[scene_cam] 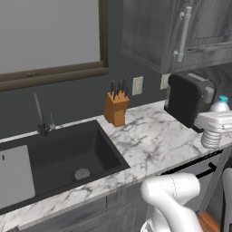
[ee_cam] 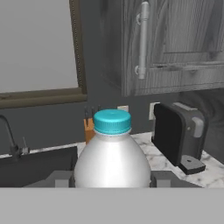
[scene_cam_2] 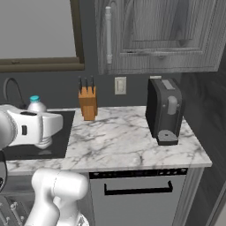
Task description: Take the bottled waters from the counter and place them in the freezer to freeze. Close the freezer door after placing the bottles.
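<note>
My gripper (scene_cam: 215,122) is shut on a bottled water (scene_cam: 212,136), a white ribbed bottle with a light-blue cap, and holds it upright in the air off the front right of the counter (scene_cam: 154,140). From the right base view the bottle (scene_cam_2: 37,106) hangs in the gripper (scene_cam_2: 42,128) over the sink side of the counter (scene_cam_2: 123,141). In the hand view the bottle (ee_cam: 111,162) stands between the fingers (ee_cam: 59,178), cap up. The freezer and its door are out of view.
A black sink (scene_cam: 68,154) with a faucet (scene_cam: 41,115) lies at the left. A wooden knife block (scene_cam: 115,108) stands by the wall, a black coffee machine (scene_cam: 188,97) at the right. Grey cabinets (scene_cam_2: 154,35) hang above; a dishwasher front (scene_cam_2: 137,194) sits below.
</note>
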